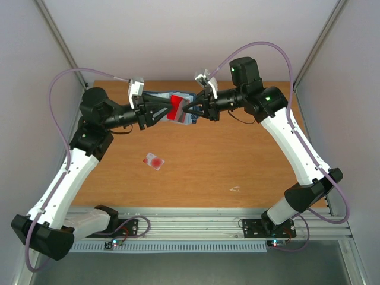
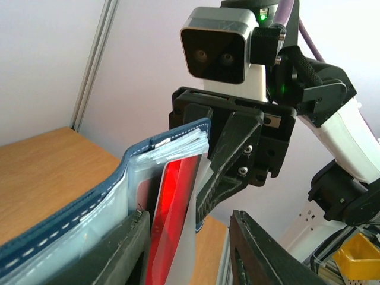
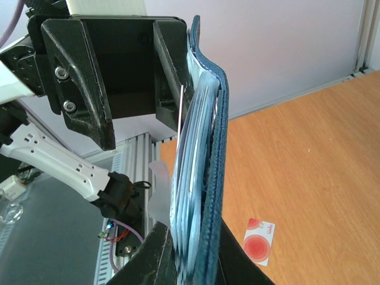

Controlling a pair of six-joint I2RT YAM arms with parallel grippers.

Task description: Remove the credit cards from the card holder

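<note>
My right claw (image 1: 192,110) pinched the navy card holder (image 3: 217,148) aloft; my left claw (image 2: 190,252) stood half-open at its protruding red card (image 2: 172,208).

You see both arms reaching inward over the far side of the table (image 1: 237,154), with the left gripper (image 1: 168,111) and right gripper (image 1: 190,110) meeting tip to tip at the card holder (image 1: 163,97). A red card (image 1: 177,110) shows between them. A pale card with a red circle (image 1: 154,161) lies flat nearer the bases, well apart.
</note>
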